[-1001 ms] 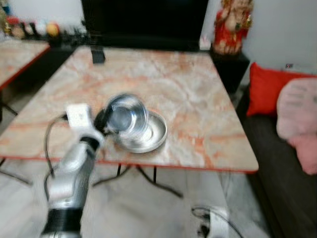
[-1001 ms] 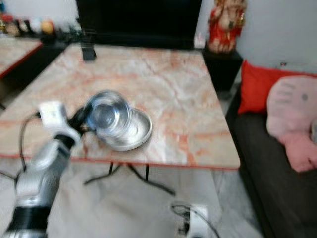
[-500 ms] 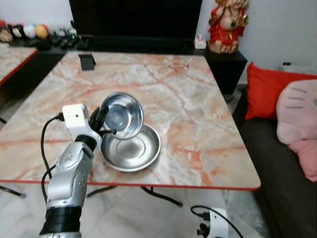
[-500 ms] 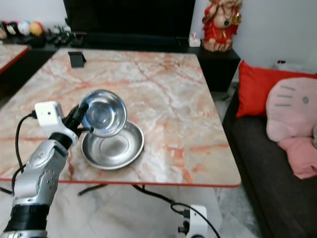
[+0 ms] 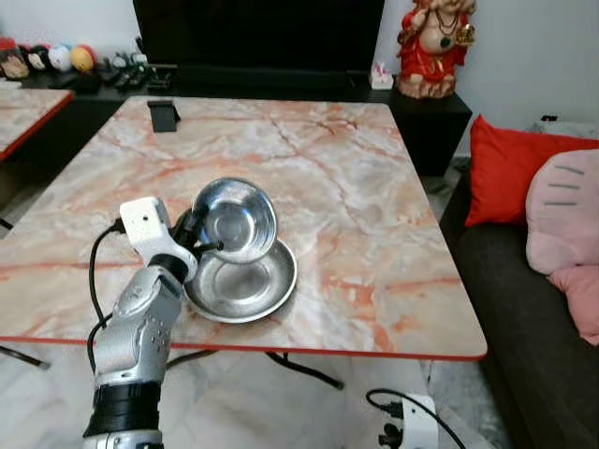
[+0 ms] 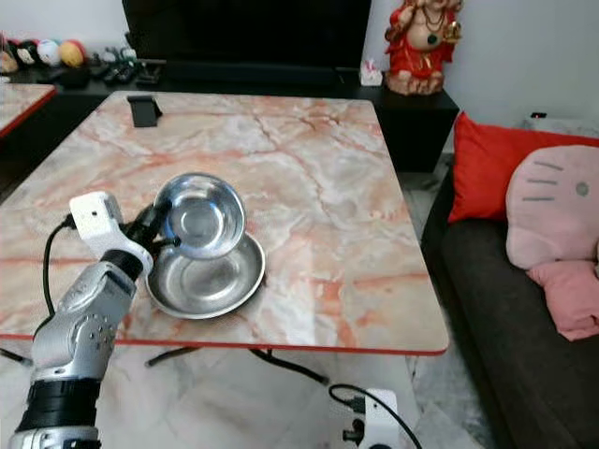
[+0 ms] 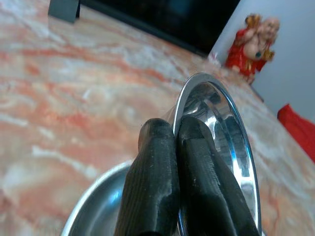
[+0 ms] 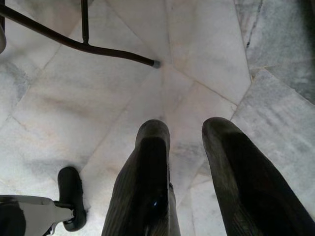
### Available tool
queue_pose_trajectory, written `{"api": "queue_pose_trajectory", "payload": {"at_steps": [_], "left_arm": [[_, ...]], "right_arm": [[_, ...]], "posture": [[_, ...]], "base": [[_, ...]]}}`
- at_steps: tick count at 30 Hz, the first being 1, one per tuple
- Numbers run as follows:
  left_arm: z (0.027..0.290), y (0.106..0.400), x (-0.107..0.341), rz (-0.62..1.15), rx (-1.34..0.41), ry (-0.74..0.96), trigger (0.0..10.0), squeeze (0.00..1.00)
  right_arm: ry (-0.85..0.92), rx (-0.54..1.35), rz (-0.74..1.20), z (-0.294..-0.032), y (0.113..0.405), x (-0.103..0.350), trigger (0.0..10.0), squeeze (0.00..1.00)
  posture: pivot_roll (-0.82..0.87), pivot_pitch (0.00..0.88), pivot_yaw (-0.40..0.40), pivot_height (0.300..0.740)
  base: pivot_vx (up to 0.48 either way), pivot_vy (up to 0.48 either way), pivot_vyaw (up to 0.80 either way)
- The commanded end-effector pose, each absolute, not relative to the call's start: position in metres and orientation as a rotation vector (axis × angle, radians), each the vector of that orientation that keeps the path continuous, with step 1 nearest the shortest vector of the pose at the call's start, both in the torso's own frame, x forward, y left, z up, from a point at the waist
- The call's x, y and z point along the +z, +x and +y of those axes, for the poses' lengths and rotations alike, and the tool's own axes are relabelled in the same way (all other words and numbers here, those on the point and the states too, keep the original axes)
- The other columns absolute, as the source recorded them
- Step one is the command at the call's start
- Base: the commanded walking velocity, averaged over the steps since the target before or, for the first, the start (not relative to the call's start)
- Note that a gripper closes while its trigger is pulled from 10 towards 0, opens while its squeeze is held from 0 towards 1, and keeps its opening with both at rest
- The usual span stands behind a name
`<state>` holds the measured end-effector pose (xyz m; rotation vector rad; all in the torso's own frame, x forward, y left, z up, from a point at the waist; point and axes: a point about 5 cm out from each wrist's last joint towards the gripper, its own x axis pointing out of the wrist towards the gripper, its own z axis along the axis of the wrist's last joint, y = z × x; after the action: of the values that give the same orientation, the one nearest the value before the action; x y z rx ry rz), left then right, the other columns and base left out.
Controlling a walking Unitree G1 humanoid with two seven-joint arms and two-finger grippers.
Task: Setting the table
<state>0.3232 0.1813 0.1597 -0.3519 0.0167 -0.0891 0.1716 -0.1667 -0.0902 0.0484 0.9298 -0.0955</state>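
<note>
A small steel bowl [image 5: 236, 220] is held tilted on its edge, its hollow facing me, above a wide shallow steel dish [image 5: 245, 288] near the front edge of the marble table [image 5: 356, 187]. My left gripper [image 5: 195, 239] is shut on the small bowl's rim at its left side. The left wrist view has both black fingers [image 7: 162, 187] pinching that rim [image 7: 231, 147], the dish [image 7: 93, 206] lying below. My right gripper [image 8: 184, 142] hangs open over the tiled floor.
A dark phone stand [image 5: 162, 114] sits at the table's far left. Behind are a black TV cabinet, a red statue [image 5: 432, 47] and small figures. A sofa with red cushion [image 5: 505, 168] and pink pillow lies right. A second table's corner [image 5: 23, 108] is left. My right wrist's camera housing is over the floor.
The camera has steadied and shifted slightly. The held bowl stays tilted over the dish, now a touch lower and closer to it.
</note>
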Motion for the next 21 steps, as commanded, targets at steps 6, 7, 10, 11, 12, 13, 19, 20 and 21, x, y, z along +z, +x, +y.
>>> {"api": "queue_pose_trajectory", "payload": {"at_steps": [6,7,10,11,12,13,19,20,21], "left_arm": [[0.174,0.323,0.156,0.075,-0.134,-0.354,10.0,0.00],[0.174,0.323,0.156,0.082,-0.131,-0.351,10.0,0.00],[0.174,0.323,0.155,0.088,-0.128,-0.351,10.0,0.00],[0.173,0.323,0.155,0.094,-0.126,-0.352,10.0,0.00],[0.173,0.323,0.154,0.102,-0.124,-0.351,10.0,0.00],[0.173,0.323,0.153,0.107,-0.123,-0.351,10.0,0.00],[0.170,0.321,0.141,0.158,-0.082,-0.389,10.0,0.00],[0.169,0.321,0.140,0.160,-0.080,-0.394,10.0,0.00],[0.169,0.321,0.140,0.164,-0.076,-0.399,10.0,0.00]], "right_arm": [[0.048,-0.094,0.939,-0.168,0.171,-0.091,10.0,0.00],[0.048,-0.094,0.939,-0.168,0.171,-0.091,10.0,0.00],[0.049,-0.094,0.939,-0.168,0.171,-0.091,10.0,0.00],[0.049,-0.094,0.940,-0.168,0.171,-0.091,10.0,0.00],[0.050,-0.094,0.940,-0.168,0.171,-0.091,10.0,0.00],[0.050,-0.094,0.940,-0.168,0.171,-0.091,10.0,0.00],[0.052,-0.094,0.939,-0.168,0.171,-0.091,10.0,0.00],[0.052,-0.094,0.939,-0.168,0.171,-0.091,10.0,0.00],[0.052,-0.094,0.940,-0.168,0.171,-0.091,10.0,0.00]], "posture": [[0.04,0.000,-0.036,0.740],[0.04,0.000,-0.036,0.740],[0.04,0.000,-0.035,0.740],[0.04,0.000,-0.035,0.740],[0.04,0.000,-0.034,0.740],[0.04,0.000,-0.034,0.740],[0.04,0.000,-0.033,0.740],[0.04,0.000,-0.033,0.740],[0.04,0.000,-0.034,0.740]], "base": [[0.000,0.000,0.00],[0.000,0.000,0.00],[0.000,0.000,0.00],[0.000,0.000,0.00],[0.000,0.000,0.00],[0.000,0.000,0.00],[0.000,0.000,0.00],[0.000,0.000,0.00],[0.000,0.000,0.00]]}}
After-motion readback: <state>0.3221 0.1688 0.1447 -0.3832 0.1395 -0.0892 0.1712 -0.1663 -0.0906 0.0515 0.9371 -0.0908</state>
